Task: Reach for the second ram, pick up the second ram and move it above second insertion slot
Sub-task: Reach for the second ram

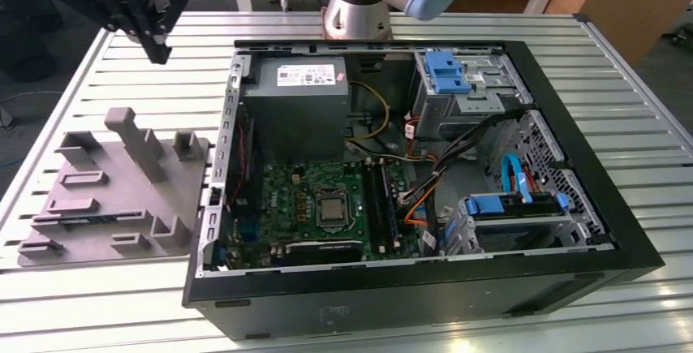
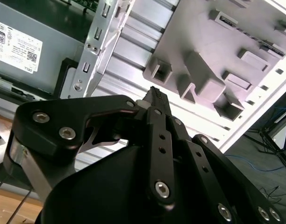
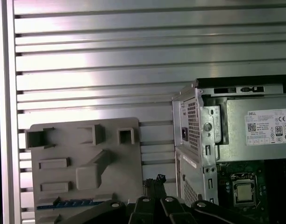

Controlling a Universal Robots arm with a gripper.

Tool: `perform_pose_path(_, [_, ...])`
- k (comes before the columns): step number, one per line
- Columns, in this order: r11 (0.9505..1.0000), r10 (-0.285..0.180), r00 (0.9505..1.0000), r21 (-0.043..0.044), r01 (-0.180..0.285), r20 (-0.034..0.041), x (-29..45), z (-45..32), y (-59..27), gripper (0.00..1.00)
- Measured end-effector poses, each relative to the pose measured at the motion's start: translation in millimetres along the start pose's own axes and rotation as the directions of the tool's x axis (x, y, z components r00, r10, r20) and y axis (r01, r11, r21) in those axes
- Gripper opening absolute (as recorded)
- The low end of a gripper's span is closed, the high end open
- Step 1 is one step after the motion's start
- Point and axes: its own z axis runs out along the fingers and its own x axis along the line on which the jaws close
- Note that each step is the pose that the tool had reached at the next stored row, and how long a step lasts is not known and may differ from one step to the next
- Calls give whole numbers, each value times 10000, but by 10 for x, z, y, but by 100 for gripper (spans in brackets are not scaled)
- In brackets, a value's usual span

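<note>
The second ram [image 1: 92, 217] is a thin dark strip with a bluish edge. It lies in a slot of the grey fixture block [image 1: 119, 199] on the exterior view's left. In the first wrist view the ram [image 3: 63, 204] sits in the same grey block [image 3: 87, 154]. My gripper [image 1: 159, 51] hangs high above the table, well behind the block and apart from the ram, its fingers shut on nothing. Its tips [image 2: 155, 92] come together in the second wrist view and also show in the first wrist view [image 3: 154, 181]. The memory slots [image 1: 379, 197] run beside the processor on the motherboard.
The open black computer case [image 1: 433, 288] takes up the middle and the exterior view's right, with the power supply [image 1: 298, 97], blue drive bays [image 1: 449, 69] and loose cables [image 1: 433, 174] inside. The arm's base [image 1: 358, 12] stands behind it. Everything rests on a ribbed metal table [image 1: 119, 304].
</note>
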Motion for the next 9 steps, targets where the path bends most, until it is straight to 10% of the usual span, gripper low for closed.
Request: perform_pose_path(9, [10000,0,10000,0,0,0,216,-3,-16,11])
